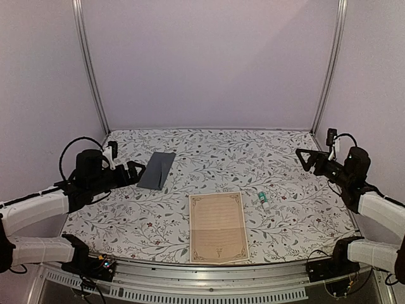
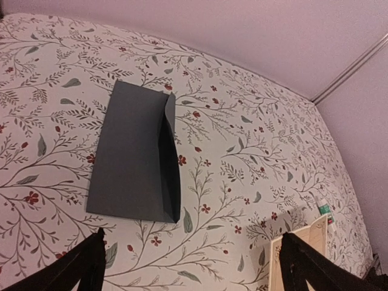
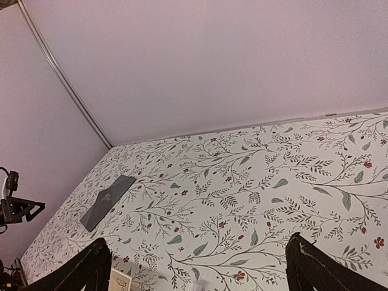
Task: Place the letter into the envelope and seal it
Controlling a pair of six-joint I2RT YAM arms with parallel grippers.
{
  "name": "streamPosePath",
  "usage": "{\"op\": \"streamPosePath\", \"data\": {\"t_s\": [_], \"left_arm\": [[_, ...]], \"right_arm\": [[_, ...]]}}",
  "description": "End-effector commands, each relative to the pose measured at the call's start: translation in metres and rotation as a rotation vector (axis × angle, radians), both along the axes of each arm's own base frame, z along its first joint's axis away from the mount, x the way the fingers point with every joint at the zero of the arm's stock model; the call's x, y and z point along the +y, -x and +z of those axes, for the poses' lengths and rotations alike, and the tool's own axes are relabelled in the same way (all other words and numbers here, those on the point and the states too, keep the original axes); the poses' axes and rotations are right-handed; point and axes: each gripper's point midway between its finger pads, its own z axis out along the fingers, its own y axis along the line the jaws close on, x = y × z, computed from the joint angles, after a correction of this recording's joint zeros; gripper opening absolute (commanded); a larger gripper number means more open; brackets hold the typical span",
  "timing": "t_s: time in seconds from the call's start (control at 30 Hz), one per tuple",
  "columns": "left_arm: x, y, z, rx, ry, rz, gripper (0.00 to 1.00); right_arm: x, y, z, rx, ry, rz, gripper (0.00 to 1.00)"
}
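Letter [image 1: 218, 227] flat at counter [image 1: 291, 221] near edge, centre. Tube [image 1: 262, 199] just past its right corner. Envelope [image 1: 157, 170] toward left edge, flap ajar. Left tool [image 1: 134, 172] released, beside envelope. Right tool [image 1: 306, 159] released, above right edge.

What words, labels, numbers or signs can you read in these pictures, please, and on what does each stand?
No text can be read in any view.
tan parchment-like sheet with a dark ornate border: only ornament shows, no legible writing.
small teal-white tube: any label is too small to read.
dark slate-grey paper envelope: no writing; a faint mark is too blurred to read.
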Motion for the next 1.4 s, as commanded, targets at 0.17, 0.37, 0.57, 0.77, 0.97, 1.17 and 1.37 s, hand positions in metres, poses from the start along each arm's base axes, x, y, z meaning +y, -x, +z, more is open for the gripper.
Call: {"op": "streamPosePath", "data": {"t_s": [0.17, 0.37, 0.57, 0.77, 0.97, 1.17, 1.37], "left_arm": [[-0.061, 0.037, 0.019, -0.056, 0.002, -0.202, 1.00], [-0.088, 0.051, 0.020, -0.047, -0.021, -0.289, 0.99], [-0.100, 0.058, 0.016, -0.030, -0.026, -0.326, 0.98], [-0.100, 0.060, 0.021, -0.045, -0.015, -0.330, 0.98], [-0.100, 0.062, 0.024, -0.056, -0.006, -0.332, 0.98], [-0.100, 0.063, 0.025, -0.056, -0.004, -0.333, 0.98], [-0.099, 0.063, 0.027, -0.060, 0.000, -0.331, 0.97]], "right_arm": [[0.042, 0.020, 0.024, -0.031, -0.046, 0.243, 0.99], [0.077, 0.026, 0.037, -0.009, 0.014, 0.466, 0.99], [0.108, 0.013, 0.040, 0.045, 0.087, 0.569, 0.99], [0.142, 0.006, 0.003, 0.184, 0.094, 0.635, 0.99], [0.168, 0.014, -0.056, 0.381, 0.047, 0.682, 0.99], [0.186, 0.029, -0.094, 0.482, 0.036, 0.708, 0.97], [0.200, 0.044, -0.121, 0.543, 0.047, 0.730, 0.96]]}}
